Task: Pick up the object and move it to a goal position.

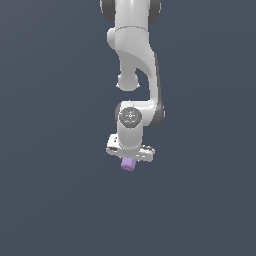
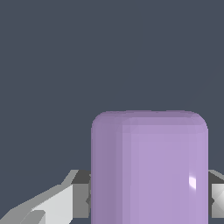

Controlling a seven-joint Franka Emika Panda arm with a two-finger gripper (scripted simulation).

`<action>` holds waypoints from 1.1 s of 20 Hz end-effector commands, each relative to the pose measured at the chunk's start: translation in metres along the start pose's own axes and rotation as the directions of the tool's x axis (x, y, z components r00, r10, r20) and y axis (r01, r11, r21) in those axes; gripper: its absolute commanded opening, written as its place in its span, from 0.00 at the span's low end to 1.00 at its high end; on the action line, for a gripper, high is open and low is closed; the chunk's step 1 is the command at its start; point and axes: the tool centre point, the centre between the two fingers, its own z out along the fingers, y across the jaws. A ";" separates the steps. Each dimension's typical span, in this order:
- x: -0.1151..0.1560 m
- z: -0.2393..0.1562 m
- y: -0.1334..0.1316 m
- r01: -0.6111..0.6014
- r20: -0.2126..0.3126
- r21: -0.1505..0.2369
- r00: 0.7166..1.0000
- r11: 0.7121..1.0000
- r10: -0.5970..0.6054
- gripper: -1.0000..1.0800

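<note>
The light-purple cylinder [image 1: 128, 164] with rounded ends sticks out just below my white gripper [image 1: 129, 159] in the exterior view, near the middle of the frame. In the wrist view the cylinder [image 2: 148, 168] fills the lower middle, with a grey finger [image 2: 74, 197] pressed against one side and the other finger [image 2: 216, 197] against the opposite side. The gripper is shut on the cylinder. The fingers themselves are hidden behind the hand in the exterior view.
The white arm [image 1: 135, 60] reaches down from the top of the exterior view. A plain dark grey-blue ground [image 1: 50, 200] lies all around. No goal marker shows.
</note>
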 end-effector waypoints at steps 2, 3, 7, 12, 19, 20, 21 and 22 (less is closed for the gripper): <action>0.000 0.000 0.000 -0.001 0.000 0.000 1.000 1.000 0.001 0.00; 0.000 0.000 0.000 -0.001 0.000 0.000 1.000 1.000 0.001 0.00; -0.002 -0.006 -0.001 0.000 0.000 0.000 1.000 1.000 0.000 0.00; -0.009 -0.023 -0.006 0.000 0.000 0.000 1.000 1.000 0.000 0.00; -0.027 -0.068 -0.018 0.000 0.000 0.000 1.000 1.000 0.000 0.00; -0.030 -0.077 -0.020 0.000 0.000 0.000 1.000 1.000 0.000 0.00; -0.034 -0.086 -0.023 0.000 0.000 0.000 1.000 1.000 0.000 0.00; -0.038 -0.096 -0.025 0.000 0.000 0.000 1.000 1.000 0.000 0.00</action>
